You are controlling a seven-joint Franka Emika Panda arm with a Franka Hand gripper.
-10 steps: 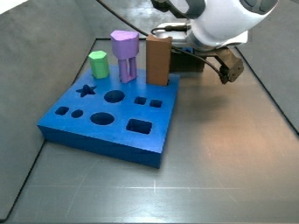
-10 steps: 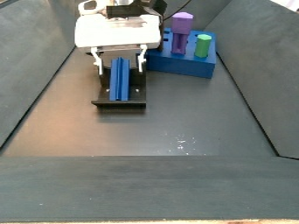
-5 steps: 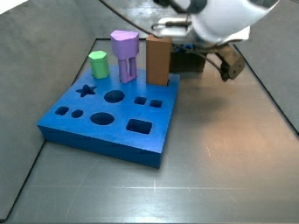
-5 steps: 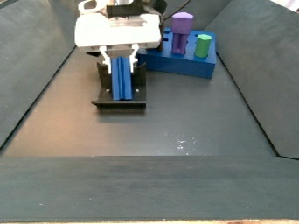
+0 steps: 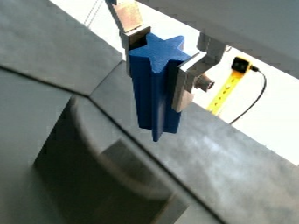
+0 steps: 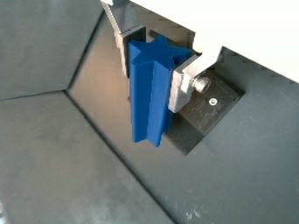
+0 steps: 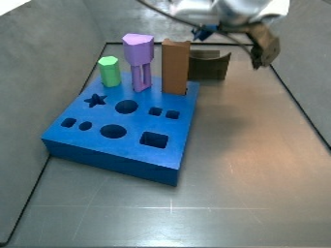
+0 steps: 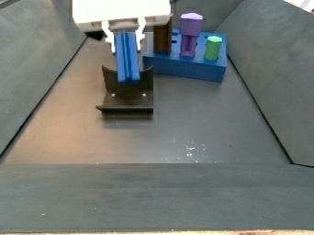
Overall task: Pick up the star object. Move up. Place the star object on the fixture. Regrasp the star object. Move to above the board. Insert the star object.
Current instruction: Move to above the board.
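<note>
The gripper (image 8: 128, 39) hangs in the air above the fixture (image 8: 127, 96), its silver fingers (image 6: 181, 80) clamped tight on the star object (image 8: 128, 61). Both wrist views show the dark-blue peg gripped near its top end. Beside the fixture sits the board (image 7: 119, 126), star hole (image 7: 95, 99) vacant.

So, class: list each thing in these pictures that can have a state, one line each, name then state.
gripper: above the fixture, jaws shut on the star object
star object: held, lifted
fixture: empty
board: star hole empty
purple peg: inserted
green peg: inserted
</note>
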